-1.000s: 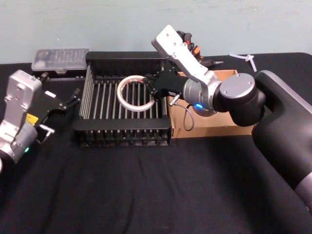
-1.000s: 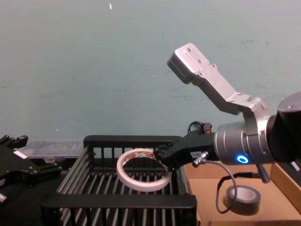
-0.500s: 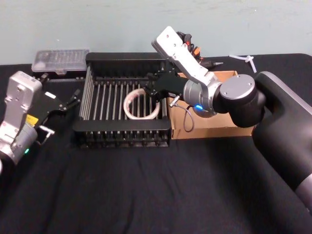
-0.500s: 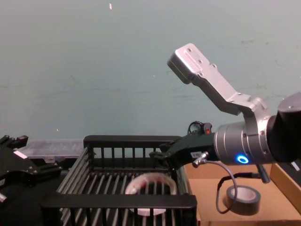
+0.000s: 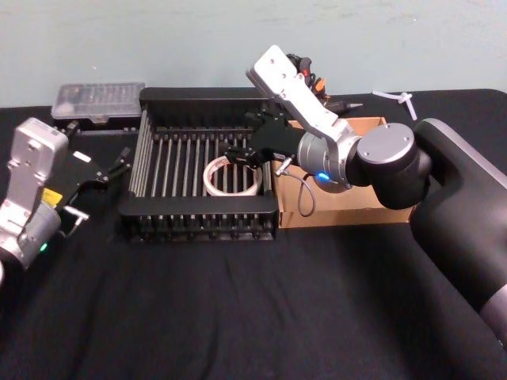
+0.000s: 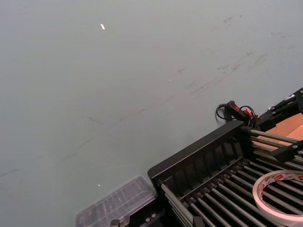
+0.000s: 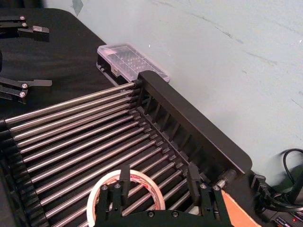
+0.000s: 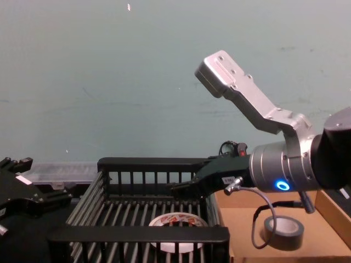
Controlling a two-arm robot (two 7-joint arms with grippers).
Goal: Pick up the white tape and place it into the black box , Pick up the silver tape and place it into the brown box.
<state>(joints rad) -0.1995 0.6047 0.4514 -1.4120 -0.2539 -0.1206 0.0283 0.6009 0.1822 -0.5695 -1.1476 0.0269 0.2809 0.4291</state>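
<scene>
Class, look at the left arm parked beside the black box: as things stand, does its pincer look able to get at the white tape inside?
Probably not easily. The white tape lies at the black box's right end, under the right pincer, which hangs open over it. The left pincer sits open outside the box's left wall, which it would have to clear.

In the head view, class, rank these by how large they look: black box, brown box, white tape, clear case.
1. black box
2. brown box, though the right arm hides much of it
3. clear case
4. white tape; it looks close to the case, so those two are unsure.
</scene>
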